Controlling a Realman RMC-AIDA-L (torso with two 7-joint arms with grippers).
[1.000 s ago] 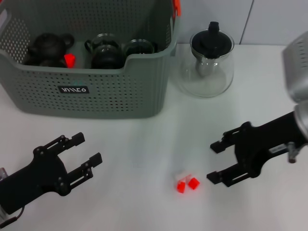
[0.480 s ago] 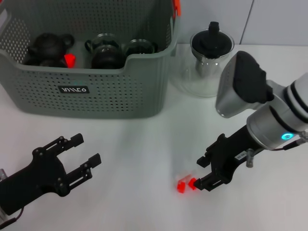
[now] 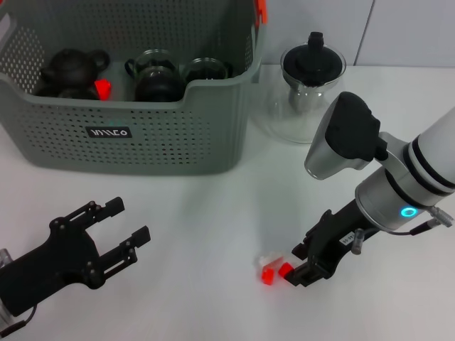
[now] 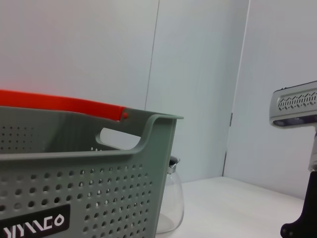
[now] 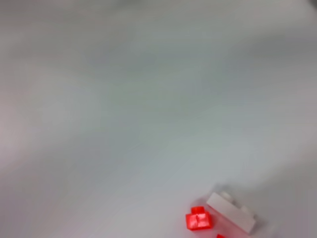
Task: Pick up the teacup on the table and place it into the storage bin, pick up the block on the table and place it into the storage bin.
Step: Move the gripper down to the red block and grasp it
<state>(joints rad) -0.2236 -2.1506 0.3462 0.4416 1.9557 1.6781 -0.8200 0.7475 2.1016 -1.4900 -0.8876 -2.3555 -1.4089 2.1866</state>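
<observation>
Head view shows the right pincer (image 3: pixel 293 266) low over the near middle of the white bench (image 3: pixel 206 227), its dark fingers part open just right of the block (image 3: pixel 274 270), a small cluster of red and white toy bricks. The pads do not grip it yet; one finger seems to touch the red piece on its right side. The step in hand looks like the block pickup. No loose teacup is seen on the bench, and dark rounded teaware lies in the storage bin (image 3: pixel 142 135) at the far left, so the teacup part is probably done.

The next move calls for closing firmly on the block, lifting clear, and carrying it far and left over the bin's high rim. The bricks are hard, glossy plastic with sharp corners and studs, so a small, off-centre grip could let them twist or slip.

The bin is matt grey-green plastic with perforated walls, a cut-out handle, a black label and an orange clip. Just right of it stands a clear glass teapot (image 3: pixel 307 96) with a black lid, smooth and round-bellied.

The left pincer (image 3: pixel 117 231) hovers at the near left, fingers spread wide and holding nothing.
</observation>
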